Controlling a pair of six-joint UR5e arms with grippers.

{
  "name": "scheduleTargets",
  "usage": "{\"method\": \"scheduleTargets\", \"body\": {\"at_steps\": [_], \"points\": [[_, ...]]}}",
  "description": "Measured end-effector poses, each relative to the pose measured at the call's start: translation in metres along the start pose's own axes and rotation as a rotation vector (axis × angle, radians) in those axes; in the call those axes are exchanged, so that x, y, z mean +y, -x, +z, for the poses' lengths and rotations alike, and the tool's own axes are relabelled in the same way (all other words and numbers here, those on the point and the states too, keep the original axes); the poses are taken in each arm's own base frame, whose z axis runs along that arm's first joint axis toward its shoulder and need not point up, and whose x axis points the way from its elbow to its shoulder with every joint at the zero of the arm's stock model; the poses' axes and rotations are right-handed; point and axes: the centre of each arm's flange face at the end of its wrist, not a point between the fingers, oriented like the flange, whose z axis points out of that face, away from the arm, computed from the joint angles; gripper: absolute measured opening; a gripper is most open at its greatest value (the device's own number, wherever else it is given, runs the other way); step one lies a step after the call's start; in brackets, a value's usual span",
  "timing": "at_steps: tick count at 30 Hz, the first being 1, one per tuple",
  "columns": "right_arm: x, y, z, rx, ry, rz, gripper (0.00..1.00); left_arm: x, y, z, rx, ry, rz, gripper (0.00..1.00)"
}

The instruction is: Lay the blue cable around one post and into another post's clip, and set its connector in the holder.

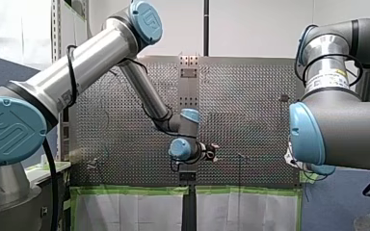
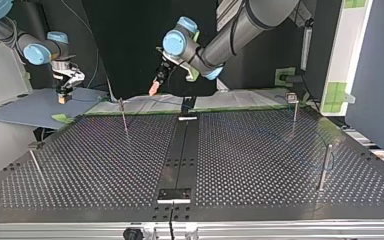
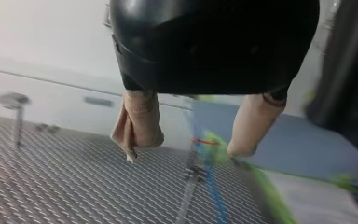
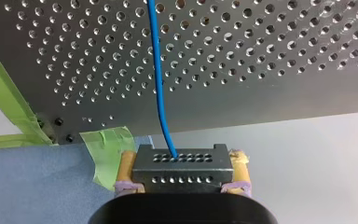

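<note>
In the right wrist view my right gripper (image 4: 182,162) is shut on a black connector (image 4: 182,171) with rows of small holes. The blue cable (image 4: 158,70) runs from the connector out over the perforated table (image 4: 270,70). In the top view my right gripper (image 2: 64,96) hangs off the table's far left corner, over a blue mat. My left gripper (image 2: 154,89) hovers above the far edge near the middle. Its beige pads (image 3: 137,123) stand apart with nothing between them, so my left gripper (image 3: 189,144) is open. In the front view it (image 1: 213,153) sits near the table's centre strip.
Thin metal posts stand on the table: one far left (image 2: 124,116), one far right (image 2: 295,107), one at the right side (image 2: 325,167), one at the left edge (image 2: 35,165). A black plate (image 2: 175,195) sits on the centre strip by the near edge. Green tape (image 4: 105,149) marks the table's edge.
</note>
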Motion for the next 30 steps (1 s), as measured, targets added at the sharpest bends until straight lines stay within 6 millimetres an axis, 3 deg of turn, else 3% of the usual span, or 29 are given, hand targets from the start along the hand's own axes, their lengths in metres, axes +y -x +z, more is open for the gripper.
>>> {"method": "scheduleTargets", "body": {"at_steps": [5, 15, 30], "points": [[0.002, 0.000, 0.000, 0.000, 0.003, 0.001, 0.00, 0.007, -0.006, -0.022, 0.042, 0.058, 0.063, 1.00], [0.003, -0.001, 0.000, 0.000, 0.005, 0.003, 0.00, 0.024, 0.022, -0.050, -0.043, 0.165, 0.051, 1.00], [0.004, -0.001, 0.000, 0.002, 0.006, 0.010, 0.00, 0.096, 0.059, -0.083, -0.134, 0.270, -0.118, 1.00]]}}
